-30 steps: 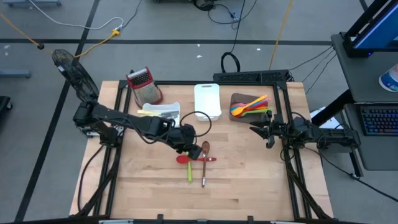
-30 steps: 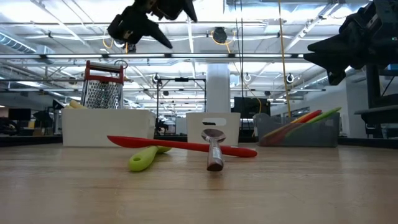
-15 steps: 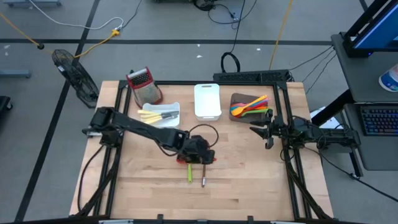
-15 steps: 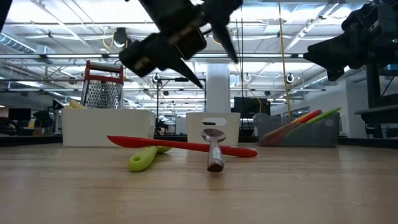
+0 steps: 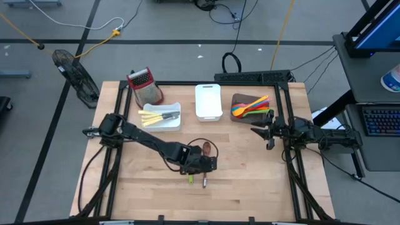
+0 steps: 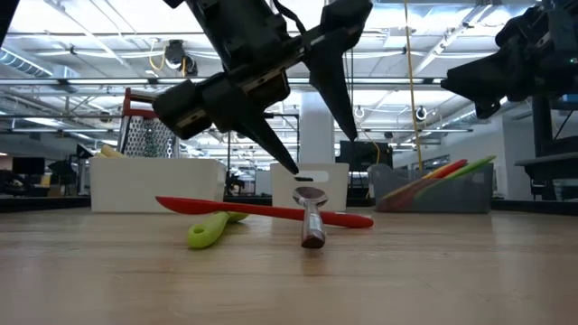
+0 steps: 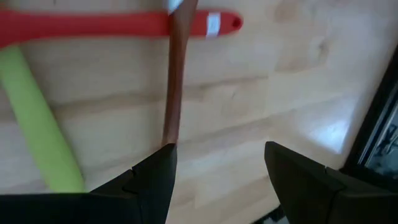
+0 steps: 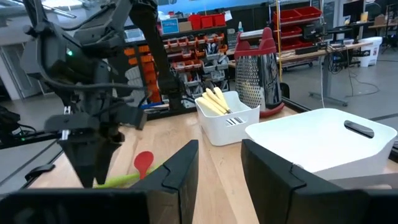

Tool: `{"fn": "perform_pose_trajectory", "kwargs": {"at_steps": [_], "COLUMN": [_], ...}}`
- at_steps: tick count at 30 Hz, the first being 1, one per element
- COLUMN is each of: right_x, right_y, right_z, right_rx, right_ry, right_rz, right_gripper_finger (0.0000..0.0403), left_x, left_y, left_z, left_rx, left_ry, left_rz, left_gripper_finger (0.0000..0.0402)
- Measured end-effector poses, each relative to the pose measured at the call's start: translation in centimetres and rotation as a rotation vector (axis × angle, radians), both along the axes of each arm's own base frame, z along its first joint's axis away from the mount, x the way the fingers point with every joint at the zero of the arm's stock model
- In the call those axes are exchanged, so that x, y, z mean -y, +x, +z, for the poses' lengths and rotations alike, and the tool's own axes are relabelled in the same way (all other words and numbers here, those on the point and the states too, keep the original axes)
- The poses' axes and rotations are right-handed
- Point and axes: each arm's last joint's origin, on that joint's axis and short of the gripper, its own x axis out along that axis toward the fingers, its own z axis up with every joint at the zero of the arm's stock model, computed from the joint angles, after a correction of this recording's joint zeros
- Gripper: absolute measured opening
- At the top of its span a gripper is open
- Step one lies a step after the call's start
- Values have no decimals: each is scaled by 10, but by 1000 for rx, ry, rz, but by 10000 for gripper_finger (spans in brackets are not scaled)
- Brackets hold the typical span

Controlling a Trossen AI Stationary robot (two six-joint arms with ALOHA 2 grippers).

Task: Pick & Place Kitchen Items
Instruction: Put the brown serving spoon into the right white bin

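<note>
My left gripper (image 6: 312, 149) hangs fingers spread and empty just above the brown-handled spoon (image 6: 312, 217), which lies across the red spatula (image 6: 262, 212) beside the green stick (image 6: 209, 230) mid-table (right gripper (image 5: 262, 132) waits part open, empty, by the right edge).

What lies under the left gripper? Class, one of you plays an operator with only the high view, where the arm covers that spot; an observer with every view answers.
Observer: In the low view the left gripper hangs open above a spoon on the table.
Operator: Does the spoon lie alone?
Observer: No. The left wrist view shows its brown handle crossing over a red spatula.
Operator: Anything else there?
Observer: A green handle lies beside the spoon, its far end meeting the spatula.
</note>
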Motion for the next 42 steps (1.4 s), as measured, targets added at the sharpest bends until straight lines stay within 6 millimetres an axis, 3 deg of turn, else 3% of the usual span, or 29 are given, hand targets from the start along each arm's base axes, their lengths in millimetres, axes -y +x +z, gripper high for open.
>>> {"fn": "perform_pose_trajectory", "kwargs": {"at_steps": [14,24,42], "right_x": [0,0,0], "right_y": [0,0,0], "right_z": [-2,-1,-1], "right_rx": [-18,-11,-13], "right_ry": [0,0,0], "right_rz": [4,3,0], "right_gripper_finger": [114,114,114], "left_x": [-9,-3,-2], "left_y": [3,13,10], "left_z": [-12,-43,-63], "left_rx": [-36,-65,-176], "left_ry": [73,-17,-70], "left_rz": [14,-9,-2], "left_gripper_finger": [250,250,235]}}
